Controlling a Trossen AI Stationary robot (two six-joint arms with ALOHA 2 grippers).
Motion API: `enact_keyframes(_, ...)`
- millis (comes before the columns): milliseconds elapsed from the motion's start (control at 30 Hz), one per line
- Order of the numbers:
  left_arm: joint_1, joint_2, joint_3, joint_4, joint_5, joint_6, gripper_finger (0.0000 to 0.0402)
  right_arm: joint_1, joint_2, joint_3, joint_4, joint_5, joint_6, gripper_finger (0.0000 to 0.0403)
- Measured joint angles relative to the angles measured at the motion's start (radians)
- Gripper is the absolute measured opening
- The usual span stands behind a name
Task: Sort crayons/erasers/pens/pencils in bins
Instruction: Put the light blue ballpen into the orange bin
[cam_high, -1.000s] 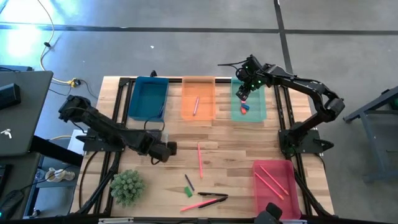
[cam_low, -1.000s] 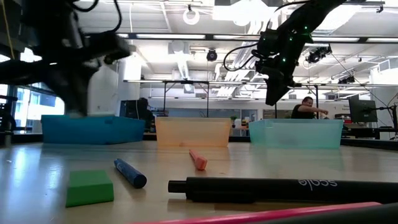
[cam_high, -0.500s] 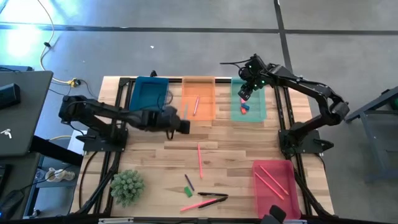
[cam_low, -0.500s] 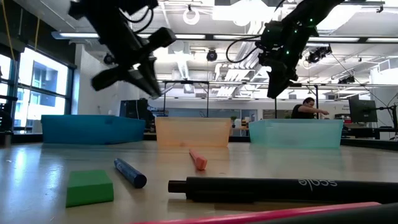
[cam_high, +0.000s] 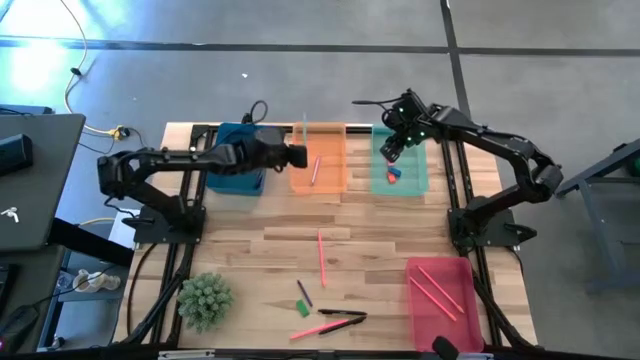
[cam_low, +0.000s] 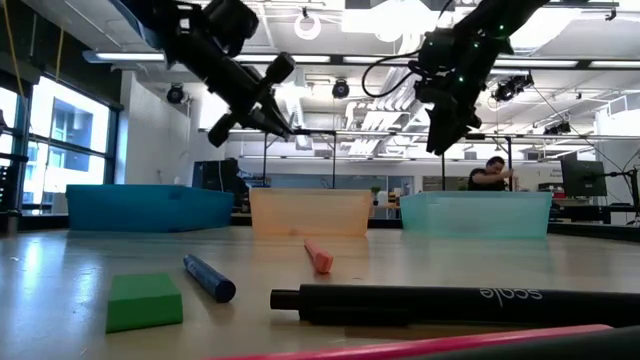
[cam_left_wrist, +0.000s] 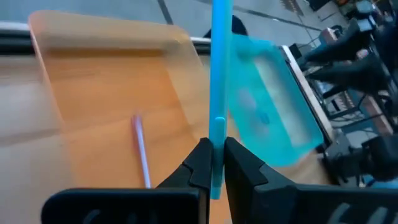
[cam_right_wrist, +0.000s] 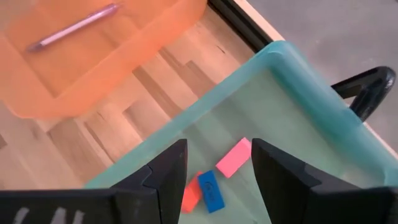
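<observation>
Now your left pincer (cam_left_wrist: 212, 163), clamped on a blue pen (cam_left_wrist: 218, 81), has swung above the orange bin (cam_high: 320, 170); right pincer (cam_right_wrist: 214, 171) hangs wide over the neighbouring green bin (cam_high: 412, 180), erasers (cam_right_wrist: 208, 186) inside.

Off-task: green spiky plant (cam_high: 204, 300) on table (cam_high: 380, 225) corner; laptop (cam_high: 30, 180) beside table; seated person (cam_low: 492, 174) in background.

Both arms are matt black, built of rounded jointed segments on black frame bases. Thin black cables loop off the left arm (cam_high: 170, 165) and the right arm (cam_high: 500, 150), whose wrist shows small green lights. Each gripper has two blocky, angular black fingers (cam_right_wrist: 283, 180)
</observation>
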Motion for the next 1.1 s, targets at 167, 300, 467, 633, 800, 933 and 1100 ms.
enact_keyframes(167, 0.055, 0.048, 0.000, 0.046, 0.066, 0.011, 0.0010, 0.038, 0.000, 0.000, 0.002, 0.000, 0.066, 0.0172)
enact_keyframes(300, 0.083, 0.108, 0.029, 0.040, 0.142, 0.029, 0.0009, 0.064, 0.000, 0.000, 0.031, 0.003, 0.148, 0.0172)
enact_keyframes(467, 0.097, 0.199, 0.152, -0.083, 0.201, 0.139, 0.0010, 0.088, 0.001, 0.000, 0.081, 0.010, 0.220, 0.0172)
enact_keyframes(633, 0.097, 0.276, 0.239, -0.295, 0.197, 0.227, 0.0010, 0.094, 0.001, 0.000, 0.094, 0.022, 0.265, 0.0172)
enact_keyframes(800, 0.093, 0.307, 0.248, -0.322, 0.200, 0.229, 0.0010, 0.094, 0.001, 0.000, 0.093, 0.027, 0.267, 0.0172)
enact_keyframes(933, 0.089, 0.314, 0.248, -0.313, 0.201, 0.224, 0.0010, 0.094, 0.001, 0.000, 0.093, 0.027, 0.265, 0.0172)
enact_keyframes(1100, 0.086, 0.314, 0.248, -0.314, 0.187, 0.224, 0.0010, 0.094, 0.001, 0.000, 0.093, 0.033, 0.245, 0.0172)
